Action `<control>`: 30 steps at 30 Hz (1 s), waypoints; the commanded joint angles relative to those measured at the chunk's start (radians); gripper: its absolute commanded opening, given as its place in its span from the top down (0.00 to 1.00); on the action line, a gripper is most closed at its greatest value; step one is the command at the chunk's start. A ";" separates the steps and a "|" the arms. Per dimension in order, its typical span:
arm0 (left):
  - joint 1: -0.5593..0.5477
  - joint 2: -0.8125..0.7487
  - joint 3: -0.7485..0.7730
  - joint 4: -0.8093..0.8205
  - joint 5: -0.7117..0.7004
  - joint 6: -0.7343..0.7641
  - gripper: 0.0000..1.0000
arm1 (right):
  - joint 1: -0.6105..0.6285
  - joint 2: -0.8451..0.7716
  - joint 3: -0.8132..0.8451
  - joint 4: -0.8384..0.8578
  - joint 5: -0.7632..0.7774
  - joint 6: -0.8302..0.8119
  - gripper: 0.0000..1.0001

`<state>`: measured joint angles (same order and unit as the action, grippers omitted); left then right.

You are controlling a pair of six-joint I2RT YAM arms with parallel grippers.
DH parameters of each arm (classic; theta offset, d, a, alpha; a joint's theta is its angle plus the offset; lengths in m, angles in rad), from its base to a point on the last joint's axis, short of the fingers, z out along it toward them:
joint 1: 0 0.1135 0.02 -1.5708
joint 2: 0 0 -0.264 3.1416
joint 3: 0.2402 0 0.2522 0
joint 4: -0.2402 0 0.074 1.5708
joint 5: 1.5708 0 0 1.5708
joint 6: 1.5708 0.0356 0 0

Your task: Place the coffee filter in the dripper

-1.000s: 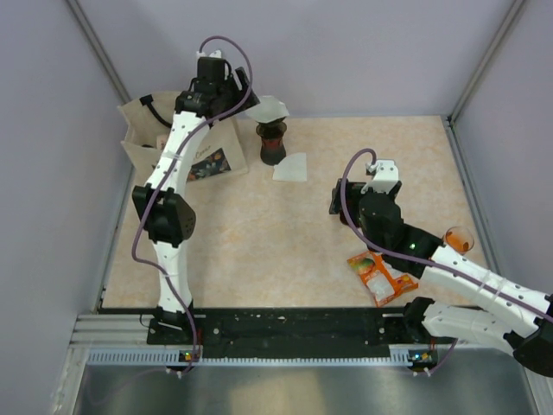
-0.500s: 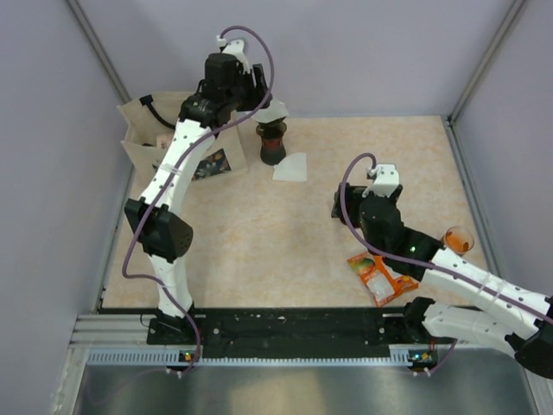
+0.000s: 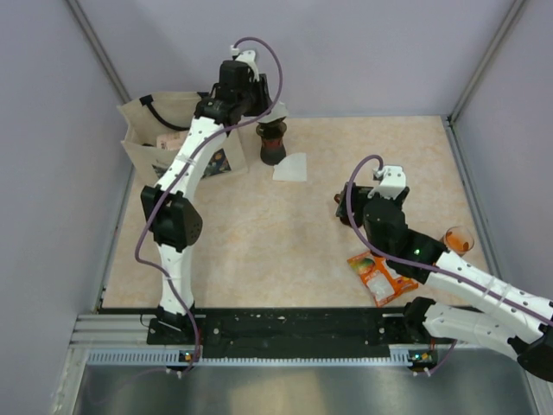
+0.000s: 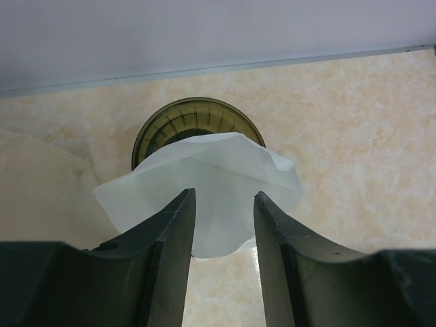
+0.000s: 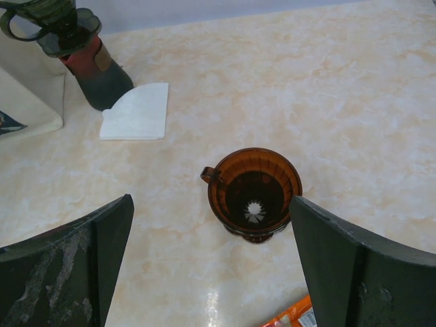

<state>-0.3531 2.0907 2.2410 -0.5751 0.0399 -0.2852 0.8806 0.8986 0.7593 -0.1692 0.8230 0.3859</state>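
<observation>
With the filter already resting on the dripper, we close the left gripper's fingers above it; the right gripper (image 5: 211,255) gapes, holding nothing.

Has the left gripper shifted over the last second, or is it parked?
Yes. In the top view the left gripper has moved right, away from the paper bag, and now sits over the dripper with the coffee filter.

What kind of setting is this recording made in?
Most likely a lab test cell, not a real kitchen: plain grey walls enclose a marble-patterned table, with coffee props laid out, an olive dripper, an amber dripper and spare filters.
</observation>
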 commanded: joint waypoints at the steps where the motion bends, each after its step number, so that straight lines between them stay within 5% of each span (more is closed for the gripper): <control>1: -0.001 0.025 0.054 0.081 -0.020 0.020 0.55 | -0.009 -0.021 -0.003 -0.001 0.033 0.005 0.03; 14: 0.003 0.189 0.160 0.176 -0.071 0.027 0.58 | -0.009 -0.026 -0.012 -0.013 0.053 0.005 0.03; 30: 0.006 0.184 0.137 0.144 0.001 0.052 0.59 | -0.009 -0.012 -0.023 -0.003 0.054 0.008 0.03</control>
<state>-0.3527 2.3024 2.3562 -0.4500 -0.0059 -0.2573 0.8806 0.8967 0.7441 -0.1898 0.8566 0.3862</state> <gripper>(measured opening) 0.415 0.971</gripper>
